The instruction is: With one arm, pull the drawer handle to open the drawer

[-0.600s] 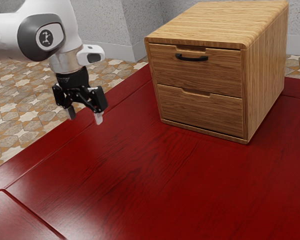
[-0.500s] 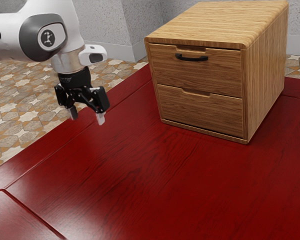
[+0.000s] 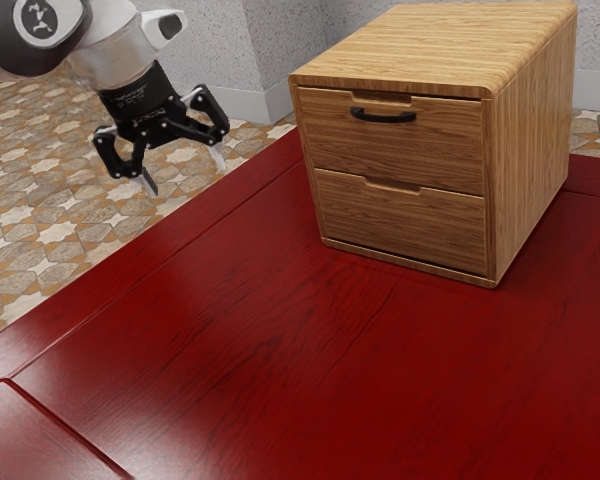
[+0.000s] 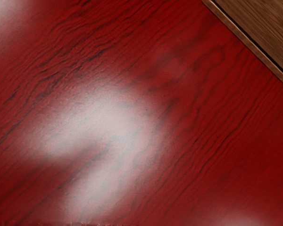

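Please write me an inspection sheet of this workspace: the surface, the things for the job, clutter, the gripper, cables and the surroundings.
Surface: glossy red wooden table, with light reflections on it.
Job's things: wooden cabinet standing on the table; upper drawer looks shut and has a black handle; lower drawer looks shut and has a notch but no handle.
Clutter: nothing seen.
Gripper: gripper open and empty, raised above the table's edge, to the exterior view's left of the cabinet, apart from the handle.
Cables: nothing seen.
Surroundings: patterned tiled floor, grey wall.
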Controlling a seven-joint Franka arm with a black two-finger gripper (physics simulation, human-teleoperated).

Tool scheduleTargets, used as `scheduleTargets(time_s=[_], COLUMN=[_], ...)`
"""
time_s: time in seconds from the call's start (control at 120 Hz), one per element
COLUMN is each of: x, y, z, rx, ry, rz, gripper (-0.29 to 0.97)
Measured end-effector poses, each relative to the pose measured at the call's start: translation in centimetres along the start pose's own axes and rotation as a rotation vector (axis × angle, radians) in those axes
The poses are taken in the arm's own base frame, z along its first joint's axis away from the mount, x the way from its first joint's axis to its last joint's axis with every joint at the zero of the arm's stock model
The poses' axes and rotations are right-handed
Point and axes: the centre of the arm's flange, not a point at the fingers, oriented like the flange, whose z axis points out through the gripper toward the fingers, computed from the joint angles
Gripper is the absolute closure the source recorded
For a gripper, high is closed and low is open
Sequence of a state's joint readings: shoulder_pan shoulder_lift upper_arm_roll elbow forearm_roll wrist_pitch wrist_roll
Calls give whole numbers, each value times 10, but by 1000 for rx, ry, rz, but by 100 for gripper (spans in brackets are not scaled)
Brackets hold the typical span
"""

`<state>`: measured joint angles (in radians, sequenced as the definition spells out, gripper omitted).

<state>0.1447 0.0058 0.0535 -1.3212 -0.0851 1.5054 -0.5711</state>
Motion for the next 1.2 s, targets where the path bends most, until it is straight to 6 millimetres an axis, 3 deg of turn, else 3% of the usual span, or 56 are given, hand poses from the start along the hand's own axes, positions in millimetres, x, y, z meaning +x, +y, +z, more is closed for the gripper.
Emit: scheduleTargets(time_s=[0.125, 0.308, 0.408, 0.5, 0.708, 0.983, 1.2], x=[-15, -71, -90, -82, -27, -61, -42], y=[46, 122, 145, 142, 99, 134, 123], z=[18, 15, 15, 16, 19, 12, 20], rx=[-25, -102, -136, -150, -156, -204, -200], ry=[12, 48, 50, 59, 93, 78, 82], rz=[-129, -203, -257, -351, -611, -657, -759], gripper=[0, 0, 0, 0, 0, 0, 0])
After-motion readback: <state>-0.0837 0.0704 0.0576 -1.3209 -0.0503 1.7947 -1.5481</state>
